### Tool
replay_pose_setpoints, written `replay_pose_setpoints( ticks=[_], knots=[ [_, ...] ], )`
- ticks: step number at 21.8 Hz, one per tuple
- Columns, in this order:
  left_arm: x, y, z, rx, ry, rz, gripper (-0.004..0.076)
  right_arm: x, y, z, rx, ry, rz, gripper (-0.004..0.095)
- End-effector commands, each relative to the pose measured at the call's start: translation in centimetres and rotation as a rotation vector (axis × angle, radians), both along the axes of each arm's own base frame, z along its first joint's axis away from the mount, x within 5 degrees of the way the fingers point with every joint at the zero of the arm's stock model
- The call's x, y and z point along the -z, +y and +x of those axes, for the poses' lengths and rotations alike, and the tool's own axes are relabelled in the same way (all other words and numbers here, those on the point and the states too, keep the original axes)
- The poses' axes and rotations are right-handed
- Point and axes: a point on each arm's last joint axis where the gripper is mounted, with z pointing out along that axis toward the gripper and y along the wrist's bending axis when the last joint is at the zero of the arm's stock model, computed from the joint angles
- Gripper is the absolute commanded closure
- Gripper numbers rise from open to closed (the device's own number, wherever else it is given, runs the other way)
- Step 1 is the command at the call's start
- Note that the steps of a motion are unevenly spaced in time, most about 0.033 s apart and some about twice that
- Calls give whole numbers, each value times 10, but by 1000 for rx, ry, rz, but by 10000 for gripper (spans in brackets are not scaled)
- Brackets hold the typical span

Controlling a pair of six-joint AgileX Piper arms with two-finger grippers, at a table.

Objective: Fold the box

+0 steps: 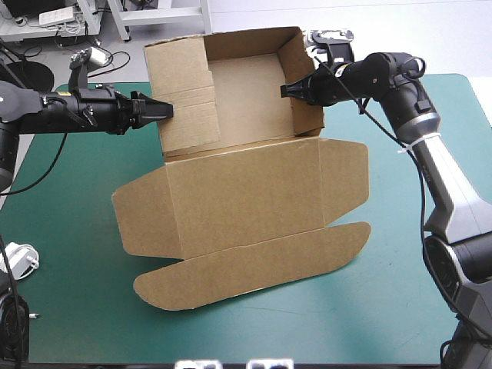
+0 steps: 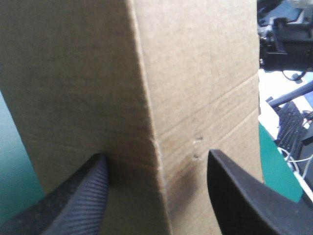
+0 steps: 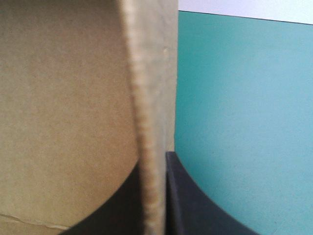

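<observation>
Box [image 1: 246, 192], brown board, far part raised as a tray: one. Hands, black-fingered: two, the left hand [image 1: 163, 110] at the tray's 9 o'clock and the right hand [image 1: 287, 90] at its 3 o'clock. Table [image 1: 69, 307], teal-green cover: one.

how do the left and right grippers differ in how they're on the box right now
The left gripper is open, fingers apart; the right gripper is all but shut. The left gripper faces the outer face of the box's left wall, a crease ahead between its fingers; the right gripper pinches the right wall's edge, one finger on each side. Shared: both are at raised walls, while the lid hangs sloping down from the tray.
</observation>
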Motion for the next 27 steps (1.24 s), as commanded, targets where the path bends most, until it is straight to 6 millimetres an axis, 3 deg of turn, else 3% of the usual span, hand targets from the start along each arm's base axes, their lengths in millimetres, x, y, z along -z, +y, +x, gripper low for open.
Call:
replay_pose_setpoints(
  ticks=[1, 5, 6, 8, 11, 12, 16, 21, 25, 27],
  knots=[
    [-20, 1, -13, -46, -68, 29, 294, -37, 17, -23, -37, -124, 72, 916],
    [-17, 8, -7, -129, -76, 89, 322, -37, 40, -35, -80, -114, 73, 916],
    [-16, 10, -5, -176, -63, 91, 359, -38, 46, -39, -93, -115, 66, 916],
    [-14, 15, -2, -227, -46, 116, 457, -40, 51, -45, -94, -111, 60, 916],
    [-8, 20, 0, -248, -34, 189, 698, -47, 49, -57, -87, -94, 33, 917],
    [-6, 20, 0, -246, -22, 188, 732, -48, 46, -60, -77, -78, 18, 917],
    [-4, 10, -2, -206, 5, 196, 734, -44, 31, -69, -12, 15, -103, 917],
    [4, -20, -3, -167, 37, 282, 734, -22, 30, -64, 11, 151, -156, 917],
    [28, -51, 5, -159, 114, 427, 734, 7, 39, -50, 23, 246, -161, 923],
    [50, -75, 15, -140, 173, 499, 734, 31, 49, -39, 17, 327, -145, 924]
  ],
)
